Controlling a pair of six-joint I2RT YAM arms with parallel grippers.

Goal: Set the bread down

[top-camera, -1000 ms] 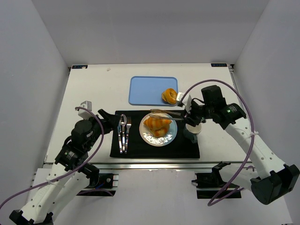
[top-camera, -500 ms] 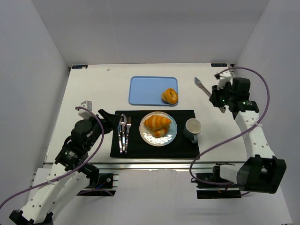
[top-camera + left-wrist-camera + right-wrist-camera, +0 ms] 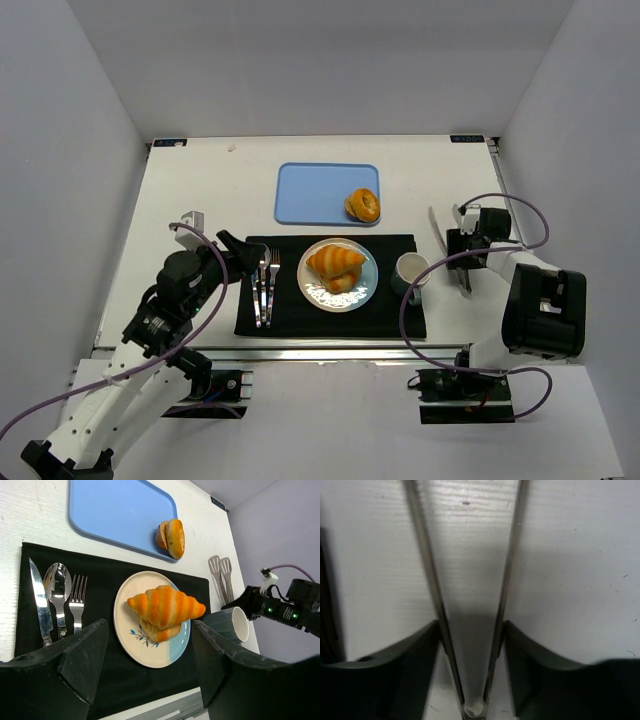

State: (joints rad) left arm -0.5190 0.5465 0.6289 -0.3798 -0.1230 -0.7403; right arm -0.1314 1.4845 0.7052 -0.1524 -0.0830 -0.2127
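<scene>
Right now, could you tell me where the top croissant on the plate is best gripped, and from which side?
Grip the croissant across its thick middle, coming straight down from above. Its long axis runs left to right over the plate, so close from front and back; the tapered ends would likely slip.

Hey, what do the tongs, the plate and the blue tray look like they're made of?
The tongs look like polished steel: thin, grey, reflective arms. The plate seems glazed ceramic, glossy with a painted sprig. The blue tray is probably matte plastic, flat even colour.
</scene>
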